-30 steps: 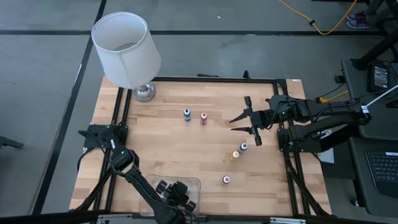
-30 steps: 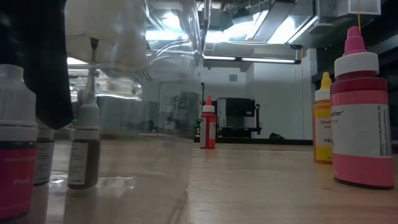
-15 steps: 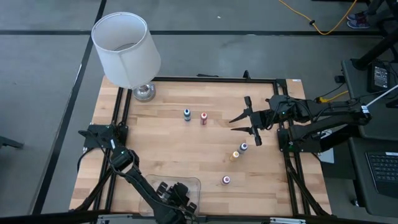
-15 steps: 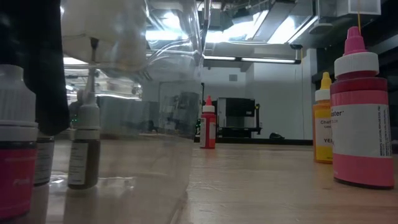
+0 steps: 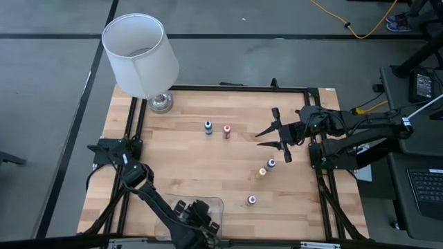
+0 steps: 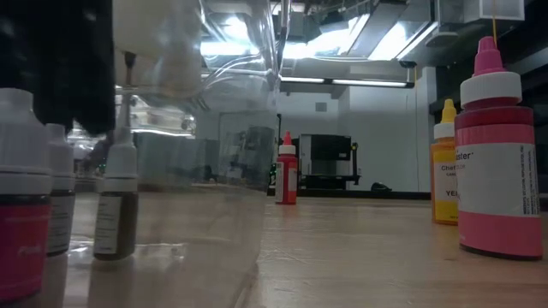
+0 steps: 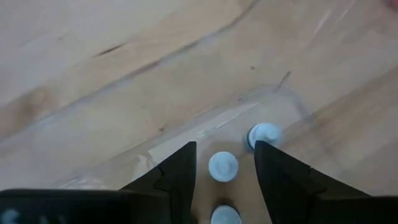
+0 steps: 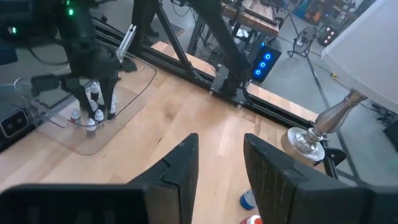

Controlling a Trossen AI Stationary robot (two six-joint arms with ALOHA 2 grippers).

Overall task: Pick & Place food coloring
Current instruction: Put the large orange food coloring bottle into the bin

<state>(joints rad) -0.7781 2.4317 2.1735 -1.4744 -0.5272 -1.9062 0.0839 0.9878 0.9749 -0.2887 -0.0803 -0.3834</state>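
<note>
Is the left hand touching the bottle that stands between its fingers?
Apart. The left wrist view shows the bottle between the left hand's fingers, with tray floor visible on both sides.

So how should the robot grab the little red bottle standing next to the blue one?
Probably from straight above, closing the fingers across the red bottle on its round body just under the pale cap. It stands upright with bare table around it. The blue bottle is beside it, so the fingers should not close along that line.

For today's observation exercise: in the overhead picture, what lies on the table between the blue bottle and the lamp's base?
Nothing: in the high view, only bare wooden tabletop runs from the blue bottle to the lamp's base.
</note>
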